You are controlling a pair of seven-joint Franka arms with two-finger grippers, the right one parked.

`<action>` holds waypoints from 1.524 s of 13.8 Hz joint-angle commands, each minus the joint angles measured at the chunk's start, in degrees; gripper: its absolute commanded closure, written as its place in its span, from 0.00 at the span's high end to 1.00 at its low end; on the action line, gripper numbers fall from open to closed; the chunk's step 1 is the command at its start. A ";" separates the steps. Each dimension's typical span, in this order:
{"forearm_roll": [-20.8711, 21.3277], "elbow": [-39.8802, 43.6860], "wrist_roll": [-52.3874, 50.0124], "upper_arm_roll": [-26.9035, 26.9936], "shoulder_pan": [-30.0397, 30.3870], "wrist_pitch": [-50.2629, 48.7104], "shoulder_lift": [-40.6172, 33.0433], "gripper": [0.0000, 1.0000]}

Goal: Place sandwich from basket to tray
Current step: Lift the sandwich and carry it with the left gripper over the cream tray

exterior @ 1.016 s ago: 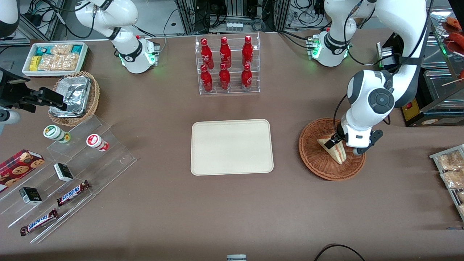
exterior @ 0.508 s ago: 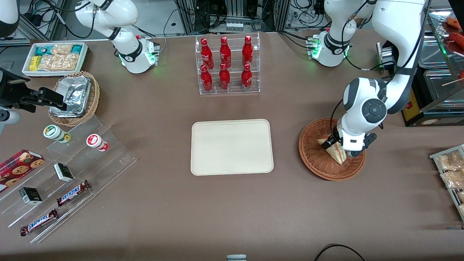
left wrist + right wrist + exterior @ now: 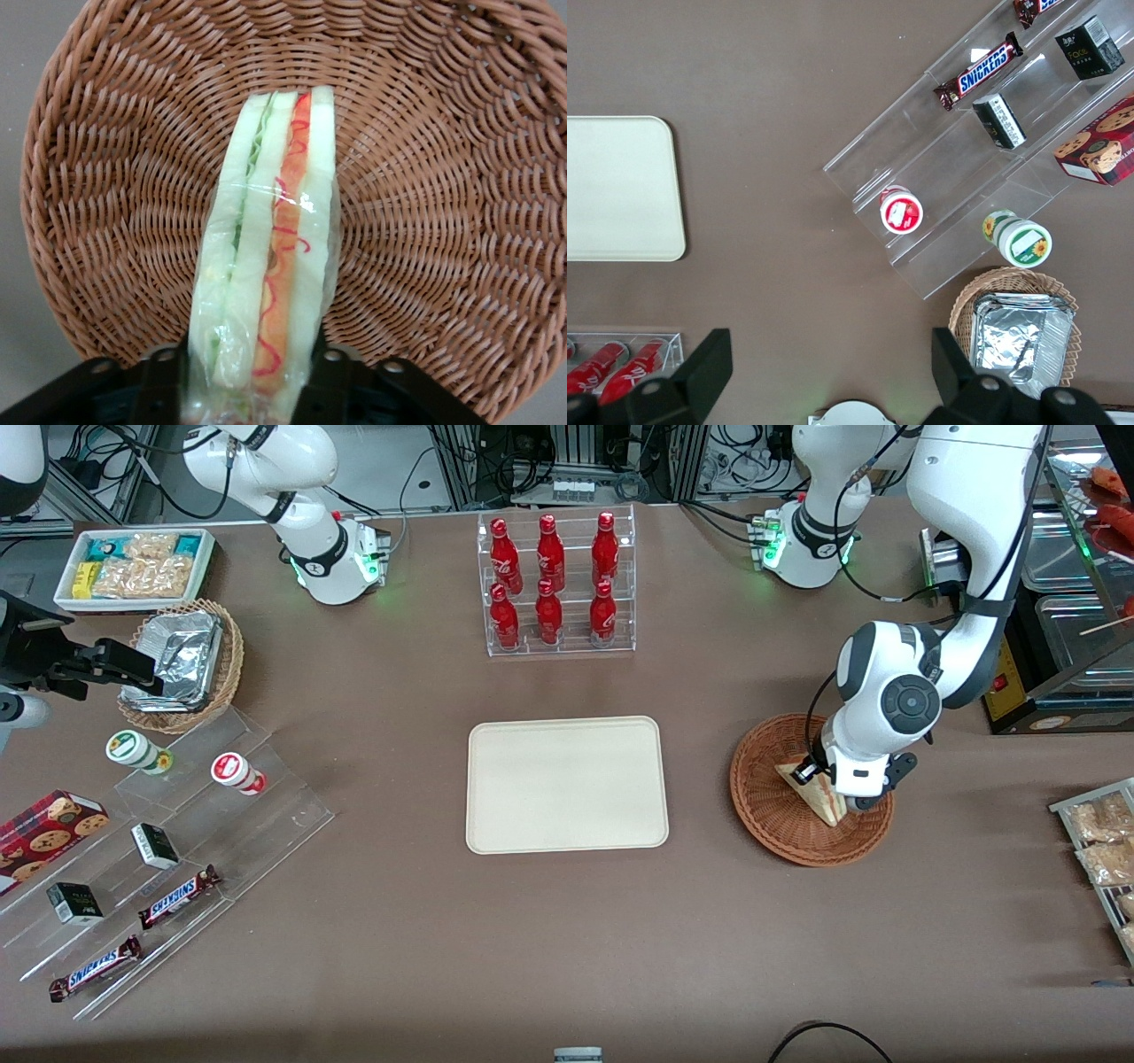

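The film-wrapped triangular sandwich stands on edge in the reddish-brown wicker basket. The claw pinches its bread faces. Judged light, soft and slippery: grip gently, avoid crushing.

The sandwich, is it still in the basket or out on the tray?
In the basket. The sandwich stands on edge on the wicker, the gripper jaws on either side; the tray is bare.

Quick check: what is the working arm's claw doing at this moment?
Claw: down in the round reddish-brown wicker basket, closed on the wrapped triangular sandwich, which still touches the basket.
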 commanded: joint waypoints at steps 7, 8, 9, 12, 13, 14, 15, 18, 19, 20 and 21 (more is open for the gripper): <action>0.91 15.00 4.24 -0.34 -3.51 -16.07 -0.29 0.00; 0.91 15.97 5.11 -0.34 -5.00 -16.07 0.06 0.00; 0.74 17.28 6.69 -0.34 -6.84 -16.07 0.84 0.00; 0.65 24.91 6.79 -0.34 -13.96 -17.91 6.19 0.00; 0.65 28.51 6.88 -0.34 -16.16 -19.31 8.65 0.00; 0.65 32.20 6.79 -0.34 -18.35 -20.81 11.72 0.00; 0.56 35.54 6.09 -0.34 -20.81 -21.69 14.62 0.00; 0.12 41.36 1.99 -0.34 -26.71 -21.96 19.82 0.00; 0.21 42.68 -0.39 -0.34 -28.12 -21.88 21.05 0.00; 0.29 44.26 -1.90 -0.34 -30.22 -21.88 22.54 0.00; 0.38 45.93 -3.04 -0.34 -31.89 -21.87 23.95 0.00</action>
